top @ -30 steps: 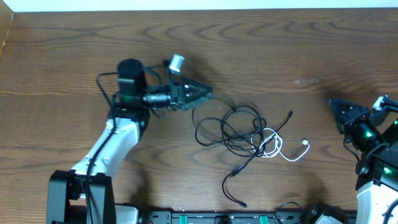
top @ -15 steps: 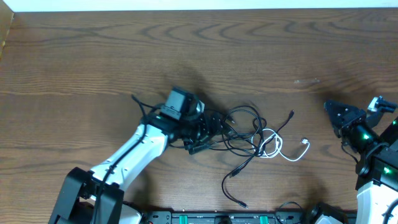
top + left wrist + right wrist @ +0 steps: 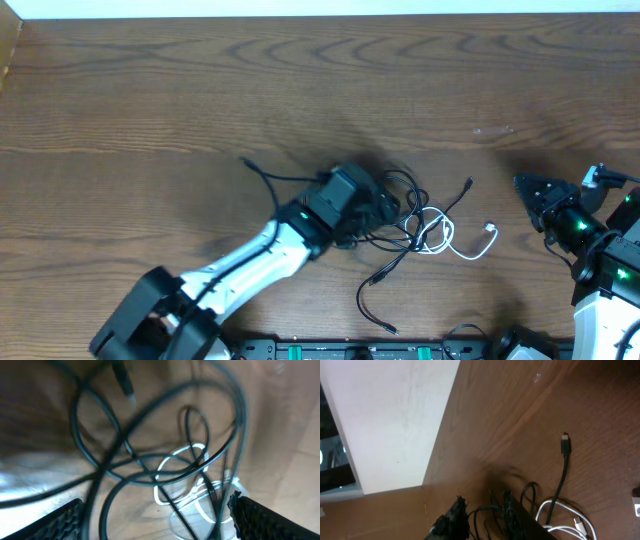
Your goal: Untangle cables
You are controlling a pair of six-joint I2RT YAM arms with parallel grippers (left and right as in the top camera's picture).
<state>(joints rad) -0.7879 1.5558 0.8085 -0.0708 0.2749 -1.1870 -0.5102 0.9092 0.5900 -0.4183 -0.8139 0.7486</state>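
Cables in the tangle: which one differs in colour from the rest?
The white cable, looped at the tangle's right side with its plug end lying free further right; the other cables are all black.

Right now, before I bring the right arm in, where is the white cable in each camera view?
Overhead: white cable right of centre, coiled at the right edge of the black tangle.
Left wrist: centre to lower centre, looped among the black cables.
Right wrist: bottom right corner.
Shared landmark: the open left gripper, straddling the black cables right beside the white coil.
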